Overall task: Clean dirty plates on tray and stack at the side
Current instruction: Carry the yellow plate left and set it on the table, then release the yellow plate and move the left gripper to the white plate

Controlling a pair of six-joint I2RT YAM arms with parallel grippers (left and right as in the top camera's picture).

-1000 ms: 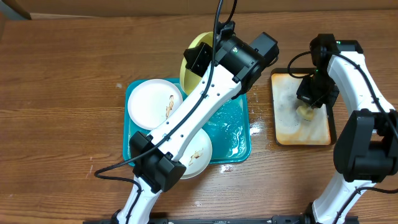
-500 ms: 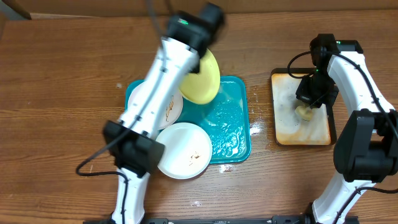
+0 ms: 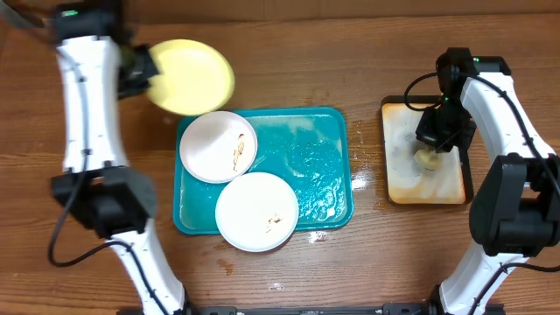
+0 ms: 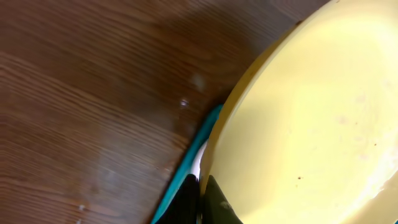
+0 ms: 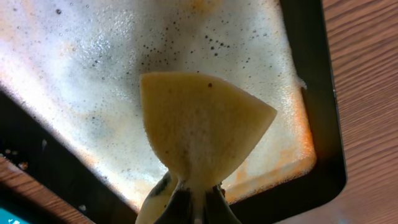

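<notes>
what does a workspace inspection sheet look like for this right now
surface: wooden table, wet drops beside the teal tray
job's things: teal tray wet; two white plates on it, brown smears; yellow plate off the tray, over the table
clutter: black-rimmed tray, sudsy and rust-stained
grippers: left gripper shut on yellow plate's rim; right gripper shut on sponge over the black-rimmed tray
cables: black cable looped at right arm
surroundings: nothing seen

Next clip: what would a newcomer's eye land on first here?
The pale yellow plate, gripped at its edge by the left tool, hangs over the wooden table beyond the teal tray's far left corner. One smeared white plate lies in that tray's far left, a second white plate overhangs its near edge. The right tool pinches a foamy sponge over a sudsy, rust-stained tray.
</notes>
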